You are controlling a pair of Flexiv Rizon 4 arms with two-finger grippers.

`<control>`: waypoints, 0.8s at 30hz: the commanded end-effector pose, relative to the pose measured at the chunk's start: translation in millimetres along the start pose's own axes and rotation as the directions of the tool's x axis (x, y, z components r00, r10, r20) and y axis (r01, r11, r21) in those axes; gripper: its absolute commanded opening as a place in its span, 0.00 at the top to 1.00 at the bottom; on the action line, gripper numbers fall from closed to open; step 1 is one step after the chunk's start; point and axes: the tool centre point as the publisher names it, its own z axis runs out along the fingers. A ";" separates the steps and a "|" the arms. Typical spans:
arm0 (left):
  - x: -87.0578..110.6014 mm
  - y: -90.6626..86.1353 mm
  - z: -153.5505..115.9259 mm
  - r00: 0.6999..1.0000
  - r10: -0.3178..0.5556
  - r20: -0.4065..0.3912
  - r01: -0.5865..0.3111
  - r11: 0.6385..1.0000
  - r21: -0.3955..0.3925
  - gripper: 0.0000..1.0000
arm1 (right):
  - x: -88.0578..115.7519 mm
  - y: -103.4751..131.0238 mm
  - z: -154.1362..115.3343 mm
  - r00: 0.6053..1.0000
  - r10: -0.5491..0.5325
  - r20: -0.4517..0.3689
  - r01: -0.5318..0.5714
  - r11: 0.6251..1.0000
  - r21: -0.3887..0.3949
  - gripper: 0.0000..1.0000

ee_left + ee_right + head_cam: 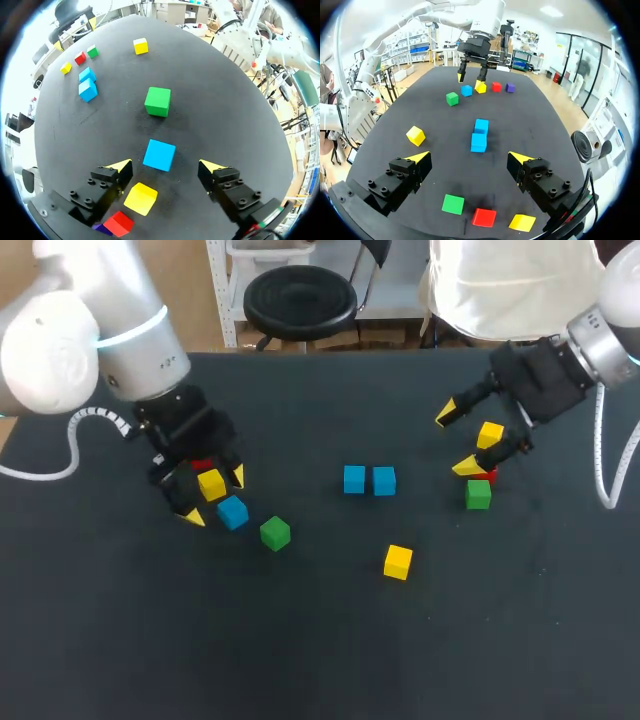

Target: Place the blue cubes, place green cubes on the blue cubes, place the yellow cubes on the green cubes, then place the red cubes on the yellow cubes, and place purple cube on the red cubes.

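On the black desk (pixel 320 640), my left pincer (pixel 213 497) hangs wide open at the frame's left, and my right pincer (pixel 457 440) is wide open at upper right. The loose blue cube (pixel 232 512) lies just ahead of my left pincer. It looks light, stiff and smooth, so it is best pinched across two opposite flat faces.
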 end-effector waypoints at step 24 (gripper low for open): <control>-4.2 8.4 13.9 0.998 -0.041 -0.047 0.037 0.997 -0.070 0.66 | 0.2 0.5 0.0 1.000 -0.001 0.001 0.001 1.000 0.001 0.00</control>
